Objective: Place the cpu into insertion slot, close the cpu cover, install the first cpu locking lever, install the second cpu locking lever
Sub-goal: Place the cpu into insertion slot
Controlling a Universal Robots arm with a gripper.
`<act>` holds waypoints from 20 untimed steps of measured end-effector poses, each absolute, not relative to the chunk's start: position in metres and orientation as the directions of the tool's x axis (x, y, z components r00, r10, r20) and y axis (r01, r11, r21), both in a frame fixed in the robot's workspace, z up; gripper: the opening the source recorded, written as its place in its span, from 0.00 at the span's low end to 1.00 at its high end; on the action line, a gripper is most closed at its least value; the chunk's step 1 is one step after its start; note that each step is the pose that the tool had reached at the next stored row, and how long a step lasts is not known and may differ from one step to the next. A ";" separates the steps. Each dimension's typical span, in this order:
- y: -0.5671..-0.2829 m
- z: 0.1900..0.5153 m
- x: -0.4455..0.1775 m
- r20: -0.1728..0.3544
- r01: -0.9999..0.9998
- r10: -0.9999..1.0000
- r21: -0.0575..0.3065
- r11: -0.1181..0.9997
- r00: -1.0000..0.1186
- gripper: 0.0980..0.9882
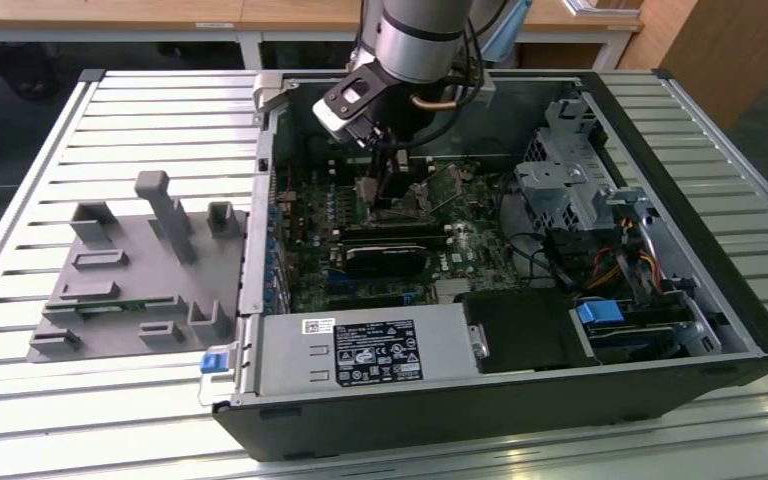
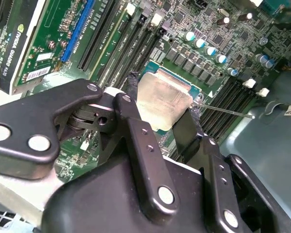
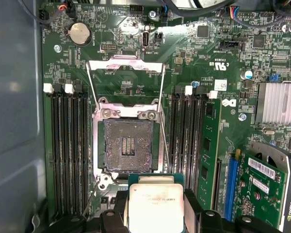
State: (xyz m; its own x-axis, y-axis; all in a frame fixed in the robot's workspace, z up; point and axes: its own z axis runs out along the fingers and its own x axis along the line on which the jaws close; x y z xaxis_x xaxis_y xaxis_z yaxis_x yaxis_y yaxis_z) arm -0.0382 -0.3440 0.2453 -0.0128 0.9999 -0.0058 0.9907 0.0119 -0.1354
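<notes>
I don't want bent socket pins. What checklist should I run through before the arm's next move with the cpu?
1. Grip on the cpu: ok, the gripper fingers clamp two opposite edges.
2. The insertion slot free: ok, nothing lies in it.
3. The cpu cover open: ok, swung back off the slot.
4. The cpu seated: not ok, held off the green board.
5. The cpu orientation matching the slot: cannot tell.
</notes>
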 end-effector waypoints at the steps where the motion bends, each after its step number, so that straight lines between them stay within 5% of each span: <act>1: -0.344 0.245 -0.038 -0.006 0.991 1.000 -0.130 0.012 -0.013 0.49; 7: -0.343 0.243 -0.038 -0.006 0.998 1.000 -0.064 0.012 -0.013 0.49; 20: -0.329 0.237 -0.038 -0.007 0.999 1.000 -0.037 0.014 -0.014 0.49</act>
